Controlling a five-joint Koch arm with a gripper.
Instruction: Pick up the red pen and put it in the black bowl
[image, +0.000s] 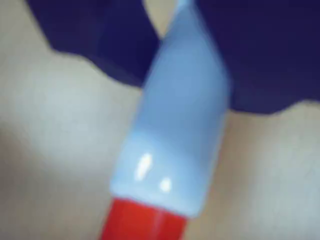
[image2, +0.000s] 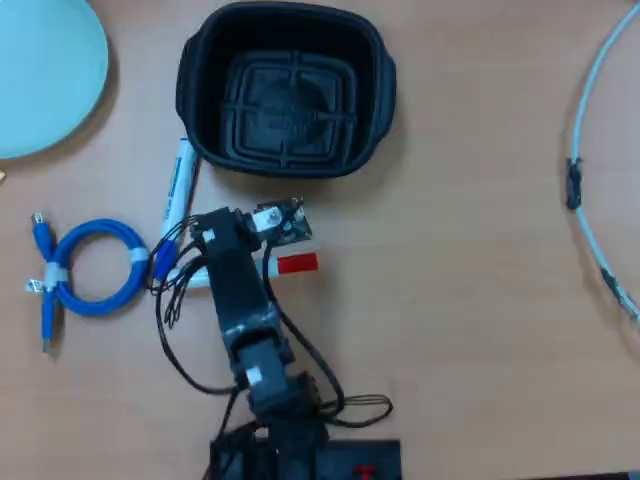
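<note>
Pickup is the step in hand: my gripper (image2: 262, 262) holds the red pen (image2: 296, 264) up off the table near the black bowl (image2: 287, 92), jaws closed on its barrel, so next comes carrying it to the bowl.

pen (image2: 296, 264) below bowl (image2: 287, 30), plate (image2: 45, 75) left

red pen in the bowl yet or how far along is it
Not yet. The black bowl is empty. The arm is over the red pen, which is held up off the table below the bowl; the wrist view shows its barrel close up. It's gripped. Carrying to the bowl and dropping remain.
</note>
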